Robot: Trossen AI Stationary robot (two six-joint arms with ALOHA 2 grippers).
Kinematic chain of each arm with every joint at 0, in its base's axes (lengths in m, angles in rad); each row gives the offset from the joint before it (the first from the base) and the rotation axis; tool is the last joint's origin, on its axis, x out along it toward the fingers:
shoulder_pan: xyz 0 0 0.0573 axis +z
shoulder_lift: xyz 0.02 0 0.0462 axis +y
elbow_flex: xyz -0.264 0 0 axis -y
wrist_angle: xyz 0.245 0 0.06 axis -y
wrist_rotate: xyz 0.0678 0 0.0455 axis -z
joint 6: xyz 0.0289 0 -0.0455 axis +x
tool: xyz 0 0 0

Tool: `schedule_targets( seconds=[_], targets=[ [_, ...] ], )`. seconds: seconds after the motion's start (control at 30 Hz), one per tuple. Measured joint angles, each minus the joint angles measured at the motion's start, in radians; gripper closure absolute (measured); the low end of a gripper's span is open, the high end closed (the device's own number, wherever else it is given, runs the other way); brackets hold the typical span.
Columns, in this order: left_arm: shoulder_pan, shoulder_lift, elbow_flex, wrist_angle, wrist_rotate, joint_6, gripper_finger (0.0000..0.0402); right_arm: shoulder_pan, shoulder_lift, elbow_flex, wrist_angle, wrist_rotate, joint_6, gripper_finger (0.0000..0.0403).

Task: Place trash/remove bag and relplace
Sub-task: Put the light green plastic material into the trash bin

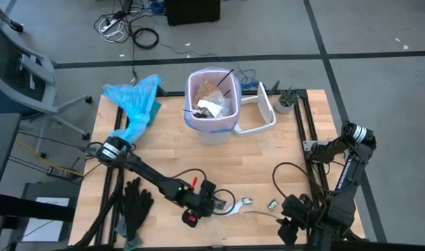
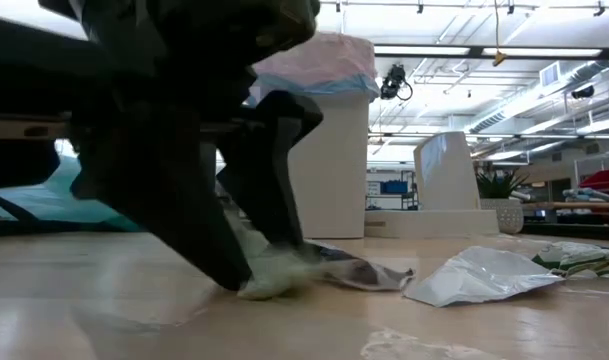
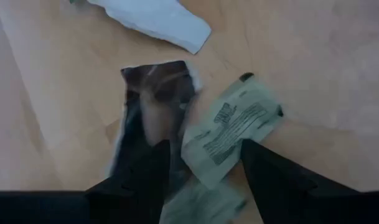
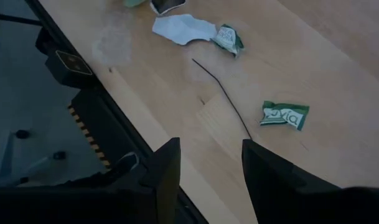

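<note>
trash: pale printed wrapper (image 3: 233,127), lower centre | left gripper (image 3: 205,165) fingers spread wide, straddling it | right gripper (image 4: 205,163) fingers apart, empty | surface: wooden bench (image 3: 326,56)

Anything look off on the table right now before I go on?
The bin's white lid is off, lying on the table beside the lined bin. Loose wrappers still lie near the front edge; the left gripper, jaws open, is down over a printed wrapper. Black gloves lie at the front left.
</note>
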Motion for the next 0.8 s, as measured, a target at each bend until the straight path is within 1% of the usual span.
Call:
schedule_targets(
  seconds=[0.17, 0.27, 0.37, 0.53, 0.57, 0.67, 0.8],
  targets=[
    [0.003, 0.054, 0.020, -0.044, 0.002, -0.001, 0.0191, 0.000, 0.000, 0.000, 0.009, 0.004, -0.007, 0.0245],
    [0.003, 0.067, 0.021, -0.052, 0.026, -0.001, 0.0204, 0.000, 0.000, 0.000, 0.010, 0.005, -0.011, 0.0248],
    [0.004, 0.069, 0.020, -0.048, 0.038, -0.001, 0.0248, 0.000, 0.000, 0.000, 0.010, 0.009, -0.023, 0.0249],
    [0.002, 0.072, 0.041, -0.067, 0.054, -0.032, 0.0371, -0.004, 0.000, 0.000, 0.008, 0.012, -0.058, 0.0250],
    [0.002, 0.074, 0.049, -0.072, 0.053, -0.060, 0.0385, -0.005, 0.000, 0.000, 0.007, 0.012, -0.064, 0.0251],
    [0.007, 0.079, 0.083, -0.088, 0.051, -0.129, 0.0393, -0.013, 0.000, 0.000, -0.002, 0.013, -0.081, 0.0253],
    [0.008, 0.089, 0.183, -0.163, 0.037, -0.163, 0.0398, -0.022, 0.000, 0.000, -0.010, 0.034, -0.107, 0.0255]
  ],
)
